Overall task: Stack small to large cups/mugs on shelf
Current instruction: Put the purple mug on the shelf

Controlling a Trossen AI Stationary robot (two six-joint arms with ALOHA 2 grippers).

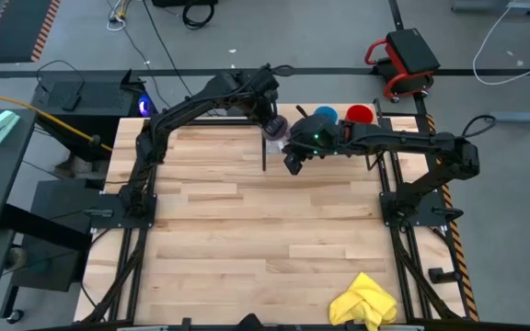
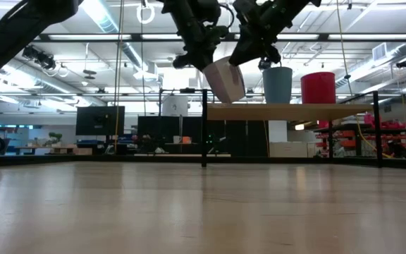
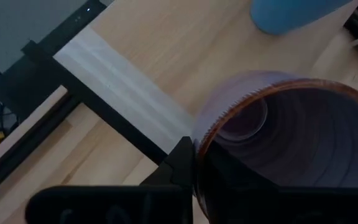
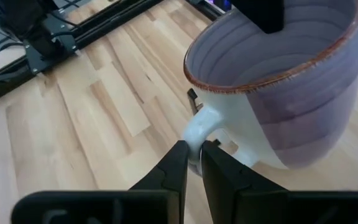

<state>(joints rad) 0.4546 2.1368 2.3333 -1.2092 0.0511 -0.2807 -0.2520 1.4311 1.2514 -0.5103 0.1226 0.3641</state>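
The left gripper (image 3: 188, 171) grasps the purple mug (image 2: 225, 79) by its rim, one finger (image 3: 182, 163) outside the wall and the mug's mouth open toward its wrist camera. The right gripper (image 4: 192, 163) is clenched on the mug's pale handle (image 4: 205, 127), its 2 fingers pinching it from either side. Both arms thus hold the 1 mug in the air, tilted, above the left end of the shelf (image 2: 287, 111), near the table's far edge. This double hold reads as a handover or a steadying grip, so the mug can be re-oriented before it is set down; which arm is meant to let go cannot be told.

On the shelf the blue round cup (image 2: 278, 85) and the red mug (image 2: 318, 87) stand upright side by side, apart. A yellow cloth (image 1: 364, 302) lies at the table's near right corner, well clear of the work.
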